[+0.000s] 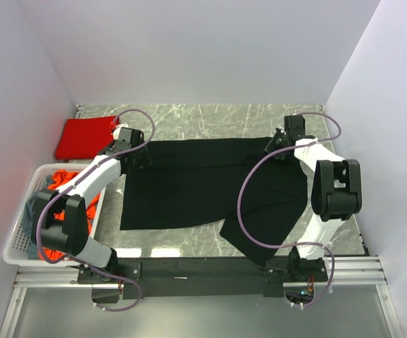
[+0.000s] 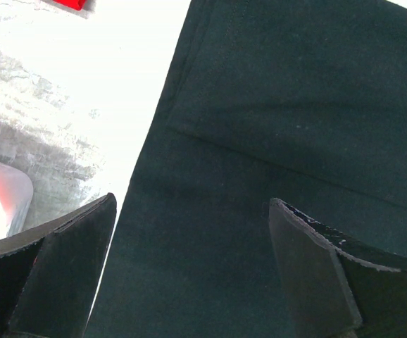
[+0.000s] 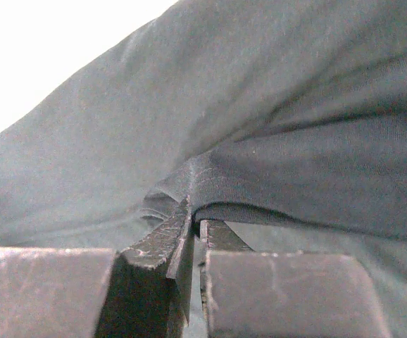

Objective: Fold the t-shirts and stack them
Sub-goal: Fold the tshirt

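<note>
Pinching a fold of the black t-shirt (image 1: 189,190), right gripper (image 3: 195,227) closed, left gripper (image 2: 193,204) spread wide above its left edge

I see the black t-shirt (image 1: 189,186) spread mostly flat across the middle of the table (image 1: 210,116), its right part rumpled and trailing toward the near edge. The red t-shirt (image 1: 84,137) lies folded at the far left corner. The orange-red t-shirt (image 1: 66,176) and grey-blue t-shirt (image 1: 29,215) sit crumpled in the basket (image 1: 17,253) on the left.
</note>
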Motion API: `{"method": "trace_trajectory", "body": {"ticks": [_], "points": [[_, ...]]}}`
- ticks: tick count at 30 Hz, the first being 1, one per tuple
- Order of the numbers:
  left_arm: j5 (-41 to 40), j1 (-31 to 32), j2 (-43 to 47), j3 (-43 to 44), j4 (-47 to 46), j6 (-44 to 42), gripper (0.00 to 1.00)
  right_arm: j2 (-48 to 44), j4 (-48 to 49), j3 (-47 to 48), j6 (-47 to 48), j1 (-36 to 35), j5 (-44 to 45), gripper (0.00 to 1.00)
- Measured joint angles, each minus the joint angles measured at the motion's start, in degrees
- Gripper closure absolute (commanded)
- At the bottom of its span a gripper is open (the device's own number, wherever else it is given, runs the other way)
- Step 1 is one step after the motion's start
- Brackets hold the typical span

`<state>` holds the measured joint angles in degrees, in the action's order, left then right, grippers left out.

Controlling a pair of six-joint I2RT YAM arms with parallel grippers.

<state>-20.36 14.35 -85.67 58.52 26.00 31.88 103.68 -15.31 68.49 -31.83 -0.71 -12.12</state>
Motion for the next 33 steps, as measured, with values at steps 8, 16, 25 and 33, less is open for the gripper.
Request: {"method": "trace_trajectory", "body": {"ticks": [8,16,25,33], "points": [[0.3,0.0,0.0,0.0,0.0,-0.3,0.05,-5.7,-3.4,-4.4,-2.2,-0.2,0.0,0.98],[1.0,0.0,0.0,0.0,0.0,-0.8,0.05,-8.7,-6.8,-9.0,-3.8,-1.0,0.0,0.96],[1.2,0.0,0.0,0.0,0.0,-1.0,0.05,-9.6,-8.4,-12.6,-6.5,-2.3,0.0,0.96],[1.2,0.0,0.0,0.0,0.0,-1.0,0.05,-11.5,-9.0,-12.7,-8.3,-3.7,1.1,0.96]]}}
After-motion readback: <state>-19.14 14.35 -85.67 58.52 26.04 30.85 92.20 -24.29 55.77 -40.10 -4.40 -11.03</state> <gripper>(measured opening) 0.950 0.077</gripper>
